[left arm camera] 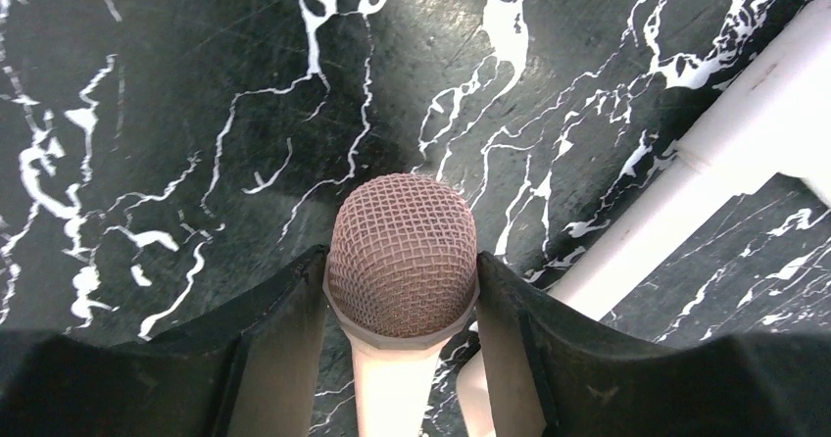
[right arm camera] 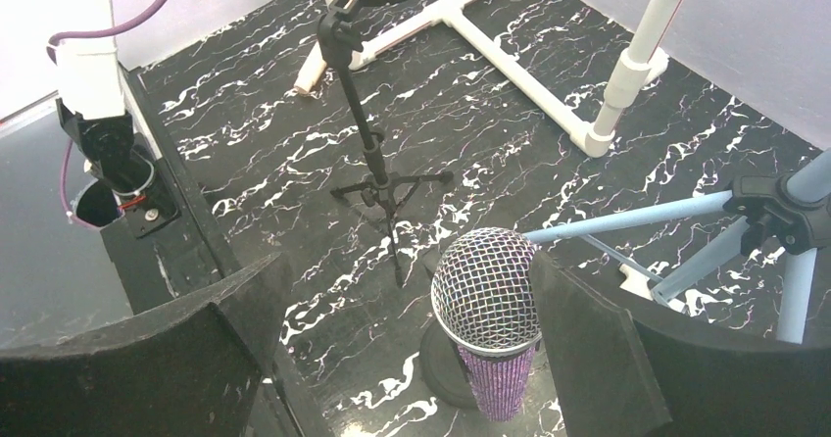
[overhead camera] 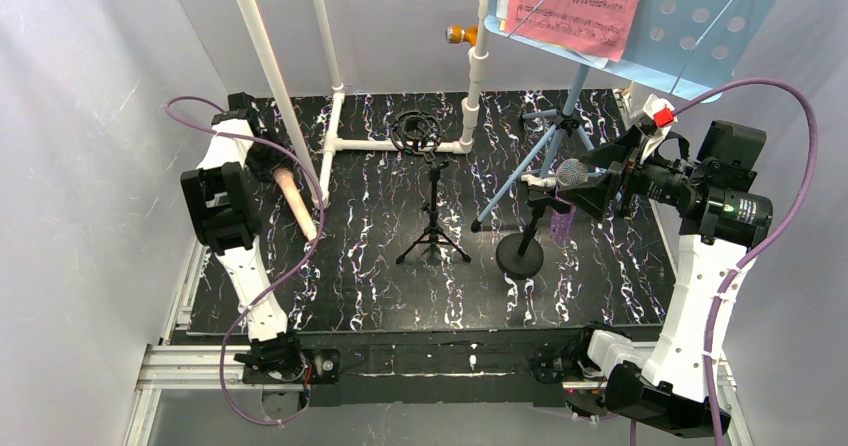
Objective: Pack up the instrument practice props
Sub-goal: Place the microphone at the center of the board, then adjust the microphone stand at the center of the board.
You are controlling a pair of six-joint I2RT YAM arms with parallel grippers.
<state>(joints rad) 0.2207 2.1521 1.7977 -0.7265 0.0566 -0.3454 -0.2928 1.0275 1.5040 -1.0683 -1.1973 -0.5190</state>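
My left claw is pinching the pink microphone. Both black fingers press against the collar under its round, pinkish wire-mesh head, and the smooth pale-pink handle runs back under my palm. In the overhead view it sits at about 9 o'clock on the worktop, which is glossy black with white marble veins. A smooth round bar of the white pipe frame lies just beside it at 3 o'clock from the wrist.

My right claw is spread wide around the purple microphone. Its head is a grey mesh dome above a chrome ring and its body is glittery. The right finger is close against the head and the left finger stands well apart. The microphone stands on the black round-base mount, at about 3 o'clock on the worktop.

The slim black tripod mount is in the middle of the worktop, between the two microphones. It carries a ring cradle at the top.

At 1 o'clock is the light-blue music rack, a flat sheet with round holes, holding a pink sheet-music page. Its blue legs splay down close to my right claw.

Pale walls close in at 9 and 3 o'clock. Bare worktop lies open at 6 o'clock.
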